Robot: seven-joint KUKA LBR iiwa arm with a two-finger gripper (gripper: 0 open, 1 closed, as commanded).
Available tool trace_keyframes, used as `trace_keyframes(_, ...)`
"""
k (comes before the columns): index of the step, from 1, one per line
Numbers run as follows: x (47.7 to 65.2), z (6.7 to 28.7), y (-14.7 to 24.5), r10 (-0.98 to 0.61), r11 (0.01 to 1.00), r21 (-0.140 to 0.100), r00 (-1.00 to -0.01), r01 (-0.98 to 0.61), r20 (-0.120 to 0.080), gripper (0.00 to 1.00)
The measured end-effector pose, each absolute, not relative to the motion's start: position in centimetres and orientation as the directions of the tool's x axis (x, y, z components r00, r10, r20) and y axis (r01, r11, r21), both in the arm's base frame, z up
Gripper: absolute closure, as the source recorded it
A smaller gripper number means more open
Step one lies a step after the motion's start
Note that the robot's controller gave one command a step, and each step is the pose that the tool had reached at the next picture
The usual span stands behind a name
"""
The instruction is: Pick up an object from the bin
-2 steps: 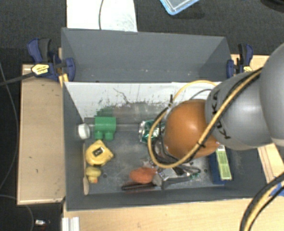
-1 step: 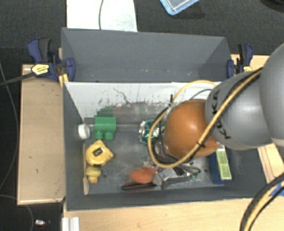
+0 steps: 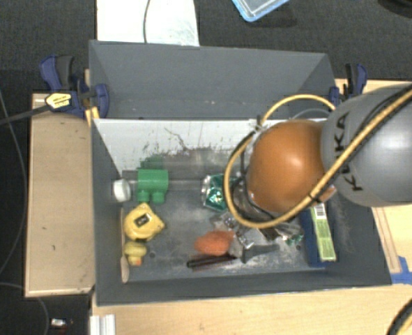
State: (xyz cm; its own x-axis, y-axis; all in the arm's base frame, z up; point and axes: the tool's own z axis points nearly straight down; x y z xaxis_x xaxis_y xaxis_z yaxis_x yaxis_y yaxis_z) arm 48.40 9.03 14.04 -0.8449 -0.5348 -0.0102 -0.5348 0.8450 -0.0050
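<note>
End effector [image 3: 246,241]: hangs low in the grey bin [image 3: 206,82], just beside an orange-red lump [image 3: 211,242] near the front wall, spread or pressed together cannot tell; judged approach step, needing a centred grip on the lump before lift.

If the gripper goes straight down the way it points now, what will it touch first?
Probably the orange-red rounded object or the black stick beside it; the gripper hangs right by both, though depth is unclear.
</note>
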Motion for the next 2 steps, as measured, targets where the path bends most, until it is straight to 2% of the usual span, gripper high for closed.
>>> trace_keyframes(1, 48.7, 17.1, 8.1, -0.531, 0.847, -0.005, -0.847, -0.531, -0.01, 1.0)
trace_keyframes(2, 48.4, 22.5, 7.7, -0.517, 0.856, -0.001, -0.856, -0.517, -0.006, 1.0)
